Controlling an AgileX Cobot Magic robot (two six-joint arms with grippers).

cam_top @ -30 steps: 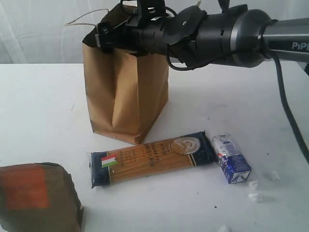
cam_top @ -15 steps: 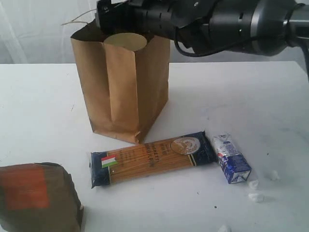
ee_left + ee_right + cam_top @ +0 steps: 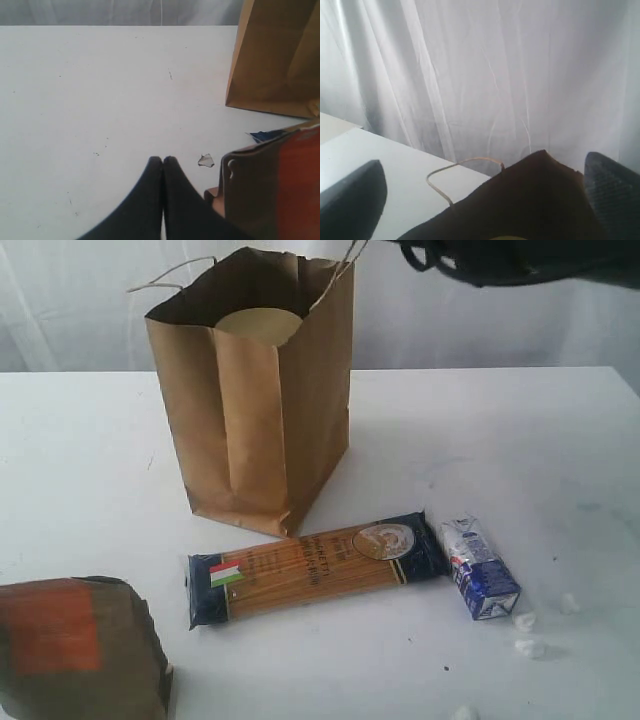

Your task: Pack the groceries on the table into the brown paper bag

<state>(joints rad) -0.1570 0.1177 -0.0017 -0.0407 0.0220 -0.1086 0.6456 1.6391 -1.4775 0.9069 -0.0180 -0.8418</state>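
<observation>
Pressed together and empty at the left gripper point(image 3: 162, 161), over the table point(image 3: 100, 90) just beside the pouch point(image 3: 270, 190); spread wide and empty at the right gripper point(image 3: 482, 190), above the open bag point(image 3: 270, 420), with the jar point(image 3: 258, 325) inside and the spaghetti point(image 3: 310, 568) and carton point(image 3: 480, 567) lying nearer.

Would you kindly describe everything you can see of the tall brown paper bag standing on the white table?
The tall brown kraft paper bag stands upright on the white tabletop, with one creased corner turned toward the exterior camera. Its sides are plain, with vertical fold lines. The mouth is open, and thin twisted paper loop handles rise from the rim. A round tan lid shows just inside the top. A blue-ended spaghetti packet lies just before its near bottom corner; whether they touch is unclear.
</observation>
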